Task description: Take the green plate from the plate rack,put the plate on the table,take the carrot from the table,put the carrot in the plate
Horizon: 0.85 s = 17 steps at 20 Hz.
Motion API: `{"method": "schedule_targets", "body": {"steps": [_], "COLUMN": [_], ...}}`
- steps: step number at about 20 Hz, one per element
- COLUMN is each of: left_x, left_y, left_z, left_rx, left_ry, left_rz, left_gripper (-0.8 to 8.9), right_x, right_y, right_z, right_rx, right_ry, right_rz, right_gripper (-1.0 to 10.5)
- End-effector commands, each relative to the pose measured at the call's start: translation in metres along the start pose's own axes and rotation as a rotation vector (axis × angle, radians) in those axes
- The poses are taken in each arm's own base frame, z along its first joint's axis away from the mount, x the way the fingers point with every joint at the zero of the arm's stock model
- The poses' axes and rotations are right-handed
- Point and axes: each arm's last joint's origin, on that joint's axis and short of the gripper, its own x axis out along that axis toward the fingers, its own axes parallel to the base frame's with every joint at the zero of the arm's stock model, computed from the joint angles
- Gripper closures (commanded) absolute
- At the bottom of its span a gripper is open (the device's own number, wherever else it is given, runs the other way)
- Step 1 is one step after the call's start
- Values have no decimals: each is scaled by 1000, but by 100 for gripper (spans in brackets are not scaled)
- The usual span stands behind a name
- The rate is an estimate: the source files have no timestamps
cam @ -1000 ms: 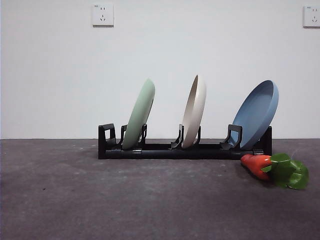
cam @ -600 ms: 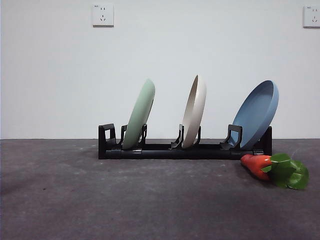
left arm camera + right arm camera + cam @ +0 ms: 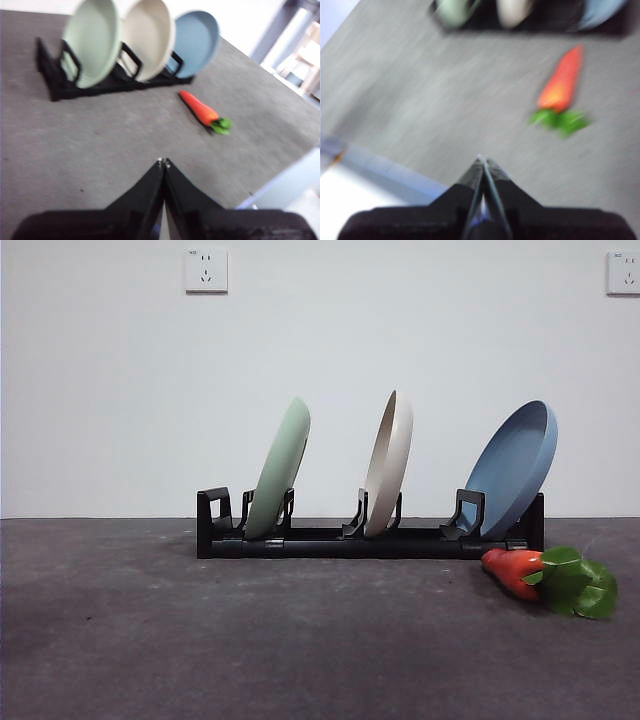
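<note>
Step 1 not started: green plate (image 3: 280, 466) upright at rack (image 3: 330, 540) end slot, carrot (image 3: 514, 570) on table (image 3: 200, 640) nr rack's other end. Both grippers, left (image 3: 163, 162) & right (image 3: 482, 159), pinched together, empty, well clear. Next: open left, go for plate rim.

Pale sage-green plate (image 3: 278, 470); black plate rack (image 3: 330, 540); orange-red carrot (image 3: 515, 570) with green leaves; mottled dark grey table (image 3: 200, 640).

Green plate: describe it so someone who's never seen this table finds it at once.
A long, low black plastic plate rack stands on the dark grey table and holds three plates on edge. The matte pale sage-green round plate is at the end farthest from the orange toy carrot. Its neighbours are a cream-white plate, then a blue plate.
</note>
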Motion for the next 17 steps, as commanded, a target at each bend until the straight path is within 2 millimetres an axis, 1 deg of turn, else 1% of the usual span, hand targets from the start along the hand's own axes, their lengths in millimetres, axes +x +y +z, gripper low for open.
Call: {"method": "schedule_targets", "body": {"steps": [1, 4, 5, 6, 7, 8, 9, 10, 11, 17], "left_x": [-3, -5, -5, -4, -3, -3, -3, -2, -1, 4], "left_y": [-4, -6, -6, -6, -5, -5, -5, -4, -4, -1], "left_z": [5, 10, 11, 11, 11, 11, 12, 12, 12, 17], "left_rx": [49, 44, 40, 31, 20, 11, 6, 4, 3, 4], "left_ry": [29, 49, 49, 53, 57, 58, 61, 64, 66, 65], "left_rz": [-56, -69, -67, -65, -59, -58, -57, -59, -59, -59], "left_gripper": [820, 810, 765, 634, 456, 351, 305, 306, 306, 306], "right_x": [1, 3, 3, 3, 3, 3, 3, 3, 3, 3], "right_y": [2, 1, 1, 1, 1, 1, 1, 1, 1, 1], "right_z": [-1, -1, -1, -1, -1, -1, -1, -1, -1, -1], "right_rx": [-45, -45, -44, -42, -42, -40, -37, -32, -26, -17], "right_ry": [57, 82, 82, 82, 82, 82, 82, 82, 83, 83], "right_rz": [90, 93, 91, 89, 89, 88, 89, 88, 88, 88], "right_gripper": [958, 940, 929, 834, 665, 535, 426, 330, 295, 293]}}
